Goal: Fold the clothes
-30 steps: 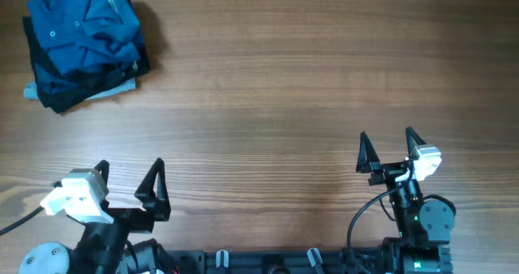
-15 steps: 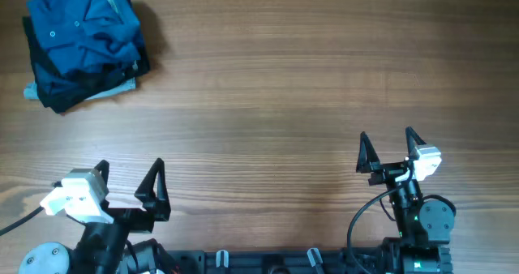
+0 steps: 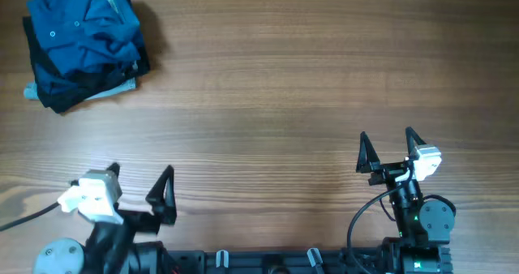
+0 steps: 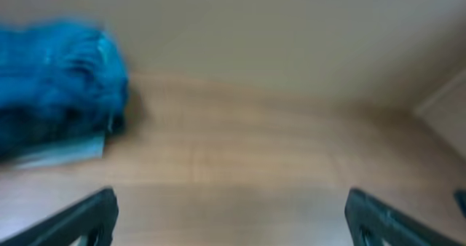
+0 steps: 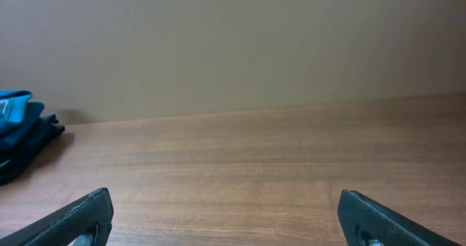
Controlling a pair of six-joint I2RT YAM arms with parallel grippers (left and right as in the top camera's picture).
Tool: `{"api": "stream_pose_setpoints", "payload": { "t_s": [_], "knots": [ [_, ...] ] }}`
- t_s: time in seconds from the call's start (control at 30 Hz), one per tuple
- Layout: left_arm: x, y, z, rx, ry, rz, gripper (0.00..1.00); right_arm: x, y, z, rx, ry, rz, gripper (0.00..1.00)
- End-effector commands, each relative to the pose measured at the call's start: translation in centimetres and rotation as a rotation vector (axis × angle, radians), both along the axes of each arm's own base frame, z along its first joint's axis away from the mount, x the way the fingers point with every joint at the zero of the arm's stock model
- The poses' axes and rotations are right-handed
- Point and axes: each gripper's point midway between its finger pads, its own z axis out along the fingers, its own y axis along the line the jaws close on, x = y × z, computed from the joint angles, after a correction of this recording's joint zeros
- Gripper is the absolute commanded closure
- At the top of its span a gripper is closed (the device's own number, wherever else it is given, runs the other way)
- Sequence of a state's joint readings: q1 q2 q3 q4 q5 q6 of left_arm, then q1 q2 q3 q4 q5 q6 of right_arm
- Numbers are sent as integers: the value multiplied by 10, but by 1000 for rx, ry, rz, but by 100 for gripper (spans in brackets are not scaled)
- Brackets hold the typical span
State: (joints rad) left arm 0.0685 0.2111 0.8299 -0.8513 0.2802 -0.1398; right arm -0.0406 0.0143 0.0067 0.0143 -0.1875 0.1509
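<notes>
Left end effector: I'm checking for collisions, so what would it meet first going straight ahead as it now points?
The way looks free: the left end effector points across bare table. The clothes lie well to its left, though depth is unclear.

Brown wood-grain counter (image 3: 292,79) across the whole overhead view, grain running side to side. In its far left corner, a dark garment (image 3: 55,100), near black and crumpled, lying in the middle of a small pile and sticking out along the pile's near and right edges. Just beneath it, a pale grey-blue garment (image 3: 123,85) showing only as a thin strip at the near right edge and a small tip at the left. From the right wrist camera, dark folds at the left border, resting on the wood. Blurred in the left wrist view, with only the pale strip readable. Behind the counter's far edge, a plain beige wall (image 5: 233,42).
</notes>
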Motion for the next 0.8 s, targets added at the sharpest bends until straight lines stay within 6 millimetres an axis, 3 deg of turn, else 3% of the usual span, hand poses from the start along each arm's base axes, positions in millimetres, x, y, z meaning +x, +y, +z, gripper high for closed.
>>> {"api": "stream_pose_setpoints", "payload": {
  "t_s": [0.0,0.17,0.4,0.47,0.7,0.77],
  "knots": [
    [25,-9,-25,7,-88,-58,0,-1,4,2,-18,-13,20,0],
    [52,-31,-60,132,-347,-207,0,-1,4,2,-18,-13,20,0],
    [65,-29,-96,280,-386,-208,0,-1,4,2,-18,-13,20,0],
    [70,-22,-105,283,-365,-170,0,-1,4,2,-18,-13,20,0],
    [78,-3,-107,299,-388,-46,0,-1,4,2,-18,-13,20,0],
    [81,5,-121,303,-326,-4,0,-1,4,2,-18,-13,20,0]
  ]
}}
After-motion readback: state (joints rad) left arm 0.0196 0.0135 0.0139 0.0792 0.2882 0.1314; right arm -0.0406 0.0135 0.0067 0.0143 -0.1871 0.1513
